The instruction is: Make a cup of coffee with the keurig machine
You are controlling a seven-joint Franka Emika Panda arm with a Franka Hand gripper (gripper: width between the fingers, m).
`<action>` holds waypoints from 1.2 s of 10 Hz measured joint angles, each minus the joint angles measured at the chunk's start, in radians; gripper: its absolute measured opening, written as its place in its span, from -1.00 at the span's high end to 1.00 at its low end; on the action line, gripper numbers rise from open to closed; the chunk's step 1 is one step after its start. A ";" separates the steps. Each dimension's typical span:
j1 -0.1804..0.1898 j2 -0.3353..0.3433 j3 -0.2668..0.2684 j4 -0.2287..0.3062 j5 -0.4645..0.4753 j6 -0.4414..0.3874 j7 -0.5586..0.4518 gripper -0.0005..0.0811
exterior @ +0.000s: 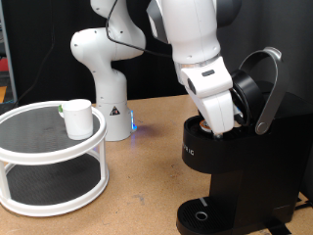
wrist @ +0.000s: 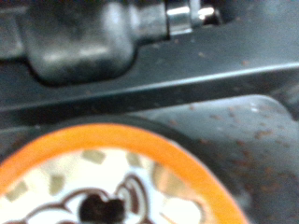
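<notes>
Orange-rimmed pod [wrist: 107, 182] fills the wrist view, close under the camera.
Gripper [exterior: 221, 125] dips into the open keurig machine [exterior: 235, 162] at lower right, finger spacing untellable; the cup [exterior: 78, 118] waits on the white tiered stand [exterior: 49, 157], left.

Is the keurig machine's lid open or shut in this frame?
Open. The keurig machine has its silver-grey handle raised, and the gripper reaches down into the exposed top. The wrist view shows an orange-rimmed pod below.

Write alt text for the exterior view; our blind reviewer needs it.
The arm's gripper reaches into the open top of the keurig machine, whose handle is raised. The white cup stands on a round two-tier rack at the exterior view's left.
</notes>
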 joint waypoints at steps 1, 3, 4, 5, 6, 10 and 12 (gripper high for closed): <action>0.000 -0.001 0.000 0.000 0.001 0.000 0.000 -0.91; -0.001 -0.011 -0.001 -0.016 0.091 0.063 -0.052 -0.97; -0.005 -0.021 -0.007 -0.025 0.151 0.082 -0.098 -0.98; -0.011 -0.032 -0.017 -0.028 0.186 0.078 -0.136 -0.98; -0.018 -0.046 -0.028 -0.029 0.197 0.061 -0.161 -0.98; -0.049 -0.090 -0.068 -0.029 0.194 -0.014 -0.220 -0.99; -0.050 -0.094 -0.070 -0.034 0.193 -0.014 -0.220 -0.99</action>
